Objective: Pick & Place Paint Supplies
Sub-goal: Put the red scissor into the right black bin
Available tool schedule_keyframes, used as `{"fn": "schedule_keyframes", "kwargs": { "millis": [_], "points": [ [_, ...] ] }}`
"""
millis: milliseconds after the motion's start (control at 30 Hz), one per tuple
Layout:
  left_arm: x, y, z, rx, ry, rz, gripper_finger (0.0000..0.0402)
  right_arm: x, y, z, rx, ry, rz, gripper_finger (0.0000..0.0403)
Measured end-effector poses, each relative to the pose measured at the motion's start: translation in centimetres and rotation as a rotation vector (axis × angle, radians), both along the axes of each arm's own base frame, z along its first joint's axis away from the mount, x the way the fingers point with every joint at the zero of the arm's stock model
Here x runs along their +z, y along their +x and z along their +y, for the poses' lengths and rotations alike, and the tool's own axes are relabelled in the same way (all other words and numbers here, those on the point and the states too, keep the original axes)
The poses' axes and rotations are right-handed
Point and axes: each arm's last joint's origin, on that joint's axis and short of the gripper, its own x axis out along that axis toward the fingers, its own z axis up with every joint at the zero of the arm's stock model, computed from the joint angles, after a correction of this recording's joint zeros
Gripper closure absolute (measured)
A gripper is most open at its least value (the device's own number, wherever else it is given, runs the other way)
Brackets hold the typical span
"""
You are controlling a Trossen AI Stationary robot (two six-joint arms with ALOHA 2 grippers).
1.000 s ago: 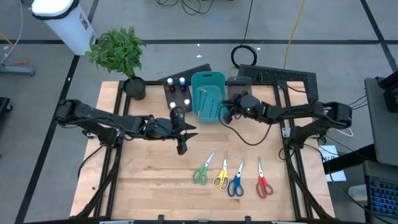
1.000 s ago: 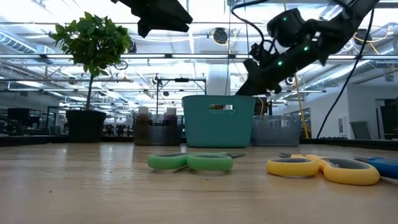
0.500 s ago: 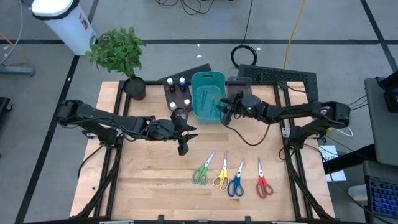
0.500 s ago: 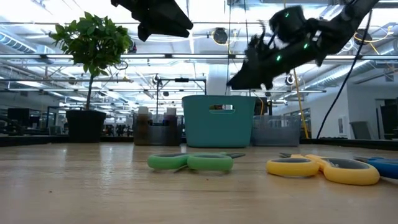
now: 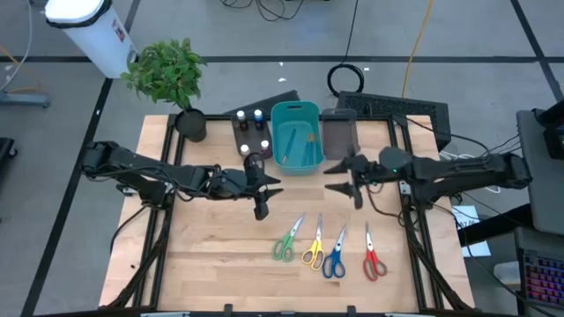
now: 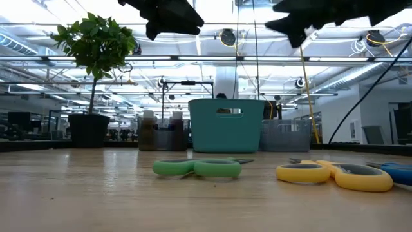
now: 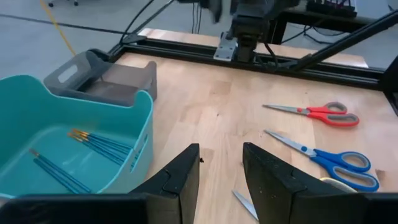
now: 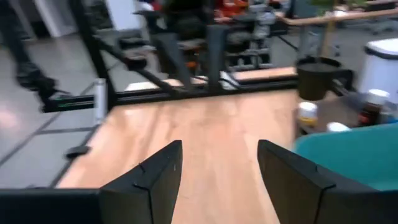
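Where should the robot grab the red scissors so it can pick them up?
Probably from straight above, at the narrow neck where the closed blades meet the handle loops. The red scissors lie flat on the table, shut, blades pointing toward the bins, loops toward the front edge. Set the fingers across the neck. The blue scissors lie close on one side, so descend carefully. The right gripper, open and empty, is nearest.

bright, even overhead light; right wrist view motion-blurred, shadows soft.
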Motion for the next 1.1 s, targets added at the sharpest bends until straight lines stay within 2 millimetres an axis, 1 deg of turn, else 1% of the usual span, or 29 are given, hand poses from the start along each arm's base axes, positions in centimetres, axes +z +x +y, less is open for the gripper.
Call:
{"fn": "schedule_keyframes", "kwargs": {
  "millis": [67, 167, 300, 500, 600, 700, 867, 967, 1033, 1100],
  "points": [
    [0.0, 0.0, 0.0, 0.004, -0.014, -0.005, 0.027, -0.3, -0.4, 1.0, 0.048, 0.008, -0.005, 0.0209],
    [0.2, 0.1, 0.0, 0.013, -0.04, -0.035, 0.027, -1.4, -1.1, 2.4, 0.121, 0.021, 0.019, 0.0218],
    [0.3, 0.1, 0.0, 0.01, -0.032, -0.035, 0.027, -2.6, -2.1, 3.6, 0.189, 0.048, 0.03, 0.0229],
    [0.3, 0.1, 0.2, -0.008, 0.021, -0.025, 0.027, -2.6, -4.4, 4.6, 0.267, 0.065, -0.014, 0.0242],
    [1.2, -0.7, -0.2, -0.029, 0.033, -0.042, 0.027, -2.6, -5.6, 4.9, 0.303, 0.09, -0.052, 0.0247],
    [2.4, -1.7, -1.0, -0.095, 0.087, -0.065, 0.027, -2.8, -6.7, 5.2, 0.351, 0.109, -0.082, 0.025],
    [3.7, -4.6, -2.0, -0.192, 0.146, -0.113, 0.027, -3.6, -8.1, 5.8, 0.423, 0.134, -0.107, 0.0253],
    [3.4, -6.7, -2.1, -0.222, 0.164, -0.12, 0.027, -3.8, -8.6, 6.1, 0.462, 0.143, -0.148, 0.0253],
    [3.1, -8.3, -1.8, -0.244, 0.205, -0.123, 0.027, -3.9, -8.7, 6.3, 0.482, 0.138, -0.17, 0.0253],
    [2.6, -10.3, -1.4, -0.276, 0.268, -0.058, 0.027, -3.8, -8.8, 6.5, 0.495, 0.121, -0.188, 0.0253]
  ]
}}
